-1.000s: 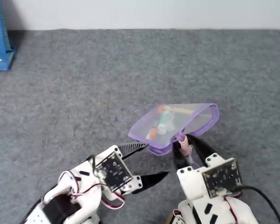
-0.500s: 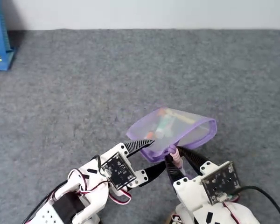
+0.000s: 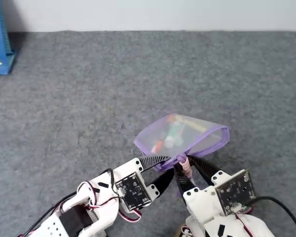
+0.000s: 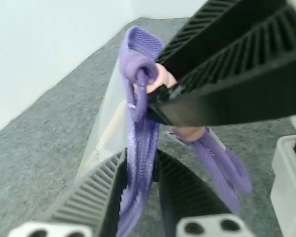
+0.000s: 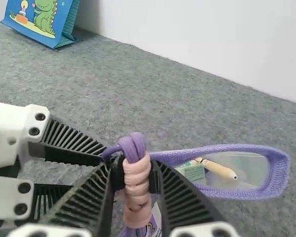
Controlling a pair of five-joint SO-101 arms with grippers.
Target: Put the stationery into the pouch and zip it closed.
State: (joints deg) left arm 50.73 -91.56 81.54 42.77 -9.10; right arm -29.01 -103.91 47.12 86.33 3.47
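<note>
Right wrist view: right tool (image 5: pixel 134 165) clenched on the pink cord-wrapped zip pull (image 5: pixel 136 192) at the near corner of the translucent, purple-trimmed pouch (image 5: pixel 222 170). The pouch is held up at that corner over the grey felt worktop (image 3: pixel 89 89), mouth gaping, with the pens and other stationery (image 3: pixel 168 134) inside. Left tool (image 4: pixel 140 168) is just beside the same corner, ribbed black fingers pinched on the pouch's purple trim. Judgement: zipping is the step in hand, so left should anchor the trim firmly while right draws the pull straight along the mouth toward the pouch's far end, keeping the trim taut so the slider doesn't snag.
</note>
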